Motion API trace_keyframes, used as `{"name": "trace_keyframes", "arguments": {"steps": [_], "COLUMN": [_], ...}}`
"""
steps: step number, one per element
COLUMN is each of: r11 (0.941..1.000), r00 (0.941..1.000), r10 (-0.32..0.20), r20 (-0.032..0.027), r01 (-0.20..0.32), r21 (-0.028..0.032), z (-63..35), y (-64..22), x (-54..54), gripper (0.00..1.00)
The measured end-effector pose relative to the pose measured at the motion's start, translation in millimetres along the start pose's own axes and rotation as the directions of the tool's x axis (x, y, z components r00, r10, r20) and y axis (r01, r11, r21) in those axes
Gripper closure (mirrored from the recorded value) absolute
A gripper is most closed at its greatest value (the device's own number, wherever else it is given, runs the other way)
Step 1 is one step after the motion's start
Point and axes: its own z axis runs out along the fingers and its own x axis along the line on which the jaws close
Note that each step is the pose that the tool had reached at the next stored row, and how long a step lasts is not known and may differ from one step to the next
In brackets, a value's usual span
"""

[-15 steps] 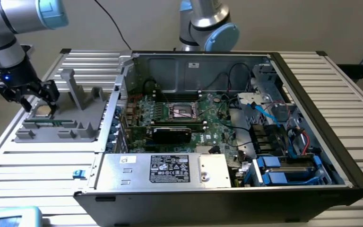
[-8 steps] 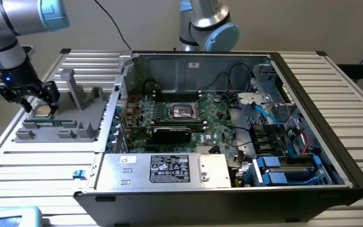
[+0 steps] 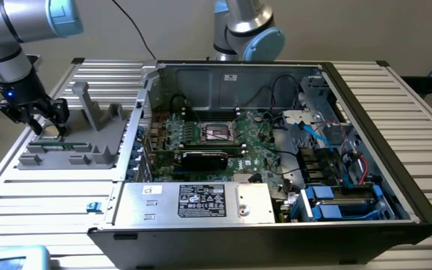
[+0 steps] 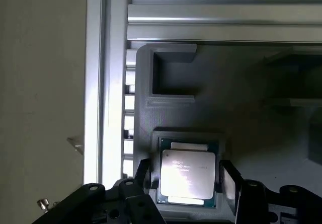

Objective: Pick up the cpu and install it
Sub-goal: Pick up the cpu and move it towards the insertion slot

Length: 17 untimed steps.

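Note:
The cpu [image 4: 187,176], a small square chip with a silvery top and green rim, lies flat in a pocket of the grey tray [image 4: 171,108]. My gripper [image 4: 187,183] is down over it and open, one finger on each side of the chip. The fingers [image 4: 229,184] stand close to its edges, with thin dark gaps still visible. In the exterior view my gripper [image 3: 47,130] hangs over the far left corner of the grey tray [image 3: 73,153], where the cpu [image 3: 50,135] shows as a pale patch. The black socket frame [image 3: 217,133] sits on the motherboard inside the open computer case.
The open computer case [image 3: 276,146] fills the middle of the slatted aluminium table [image 3: 43,191], with cables, a black card and blue drive bays inside. Upright grey tray posts [image 3: 88,104] stand close beside my gripper. A second robot arm base [image 3: 246,34] is behind the case.

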Motion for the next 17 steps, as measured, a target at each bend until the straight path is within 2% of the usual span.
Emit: {"name": "trace_keyframes", "arguments": {"steps": [1,12,14,15,17], "r11": [1.0000,1.0000,1.0000,1.0000,1.0000], "r00": [1.0000,1.0000,1.0000,1.0000,1.0000], "r10": [0.000,0.001,0.001,0.001,0.001], "r20": [0.0002,-0.0002,-0.0006,-0.0006,-0.0002], "r01": [0.000,-0.001,-0.001,-0.001,-0.001], "r21": [0.0000,0.0001,0.0002,0.0002,0.0002], "z": [0.0,0.8,0.7,0.7,0.7], "y": [0.1,0.1,0.1,0.1,0.1], "x": [-0.3,-1.1,-1.0,-1.0,-1.0], "gripper": [0.38,0.38,0.40,0.45,0.45]}}
